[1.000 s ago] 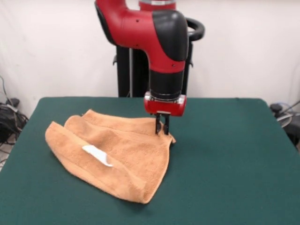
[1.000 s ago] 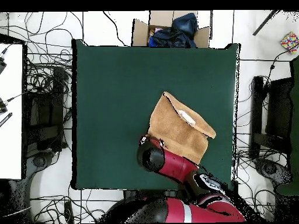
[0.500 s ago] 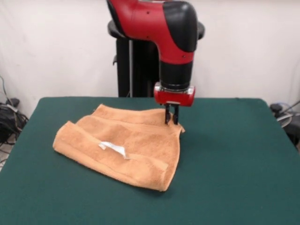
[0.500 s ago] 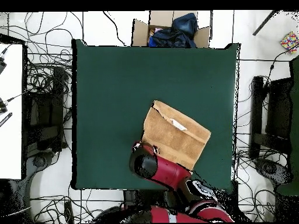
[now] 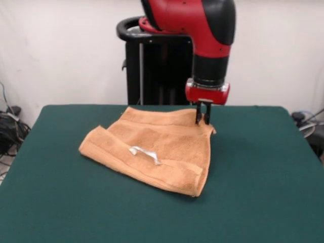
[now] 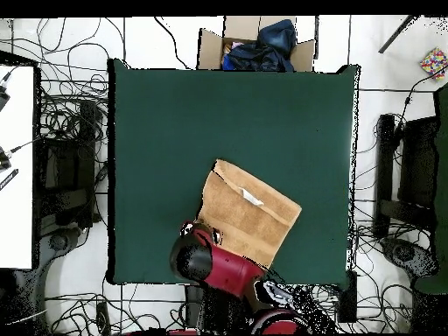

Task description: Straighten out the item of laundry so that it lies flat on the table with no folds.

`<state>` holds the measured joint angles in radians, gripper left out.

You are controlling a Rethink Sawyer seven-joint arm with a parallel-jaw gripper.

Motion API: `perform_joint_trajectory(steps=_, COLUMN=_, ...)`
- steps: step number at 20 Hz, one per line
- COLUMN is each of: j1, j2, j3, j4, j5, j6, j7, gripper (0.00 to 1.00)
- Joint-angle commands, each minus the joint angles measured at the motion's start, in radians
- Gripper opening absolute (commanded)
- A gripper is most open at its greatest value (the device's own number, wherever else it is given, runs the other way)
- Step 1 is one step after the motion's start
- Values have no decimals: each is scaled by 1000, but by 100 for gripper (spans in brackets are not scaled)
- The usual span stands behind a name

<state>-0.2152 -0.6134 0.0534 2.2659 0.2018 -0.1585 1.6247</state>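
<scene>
Front view: gripper [image 5: 203, 118] hangs straight down from the red arm [image 5: 205, 30], fingers drawn close together and pinching the towel [image 5: 157, 152] at its far right corner, so it's holding cloth, not just touching. That corner sits slightly raised under the tips; the rest of the towel lies on the table [image 5: 263, 192]. Towel is not flat: a fold runs along its near side, making a doubled band from the left end to the near right corner, and the white label [image 5: 145, 153] sits on top of that band. Far edge of the towel runs close to the table's far edge. Plenty of bare green to the right of the gripper and across the whole near side; less room on the left, but the towel is well short of that edge too. Overhead view: towel [image 6: 248, 213] lies as a tilted rectangle in the lower middle of the table [image 6: 175, 131], label [image 6: 252, 198] visible near its upper long edge. Arm [image 6: 214, 262] covers the towel's lower left corner, so the gripper itself is hidden here. Upper half of the table is open; towel's lower corner comes near the bottom table edge.
</scene>
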Motion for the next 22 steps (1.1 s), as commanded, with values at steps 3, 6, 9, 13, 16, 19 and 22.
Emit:
perform_joint_trajectory(steps=3, j1=51, j2=-16, j3=104, j4=69, j5=94, j6=-41, j7=401, gripper=0)
perform_joint_trajectory(steps=6, j1=52, j2=3, j3=105, j4=65, j5=80, j6=-60, j7=422, gripper=0)
perform_joint_trajectory(steps=9, j1=61, j2=11, j3=101, j4=64, j5=69, j6=-69, j7=441, gripper=0)
perform_joint_trajectory(steps=13, j1=70, j2=20, j3=89, j4=58, j5=56, j6=-79, j7=450, gripper=0)
perform_joint_trajectory(steps=16, j1=60, j2=26, j3=89, j4=56, j5=37, j6=-103, j7=457, gripper=100)
perform_joint_trajectory(steps=19, j1=62, j2=21, j3=76, j4=53, j5=40, j6=-99, j7=452, gripper=100)
perform_joint_trajectory(steps=22, j1=44, j2=10, j3=83, j4=47, j5=39, j6=-65, j7=436, gripper=100)
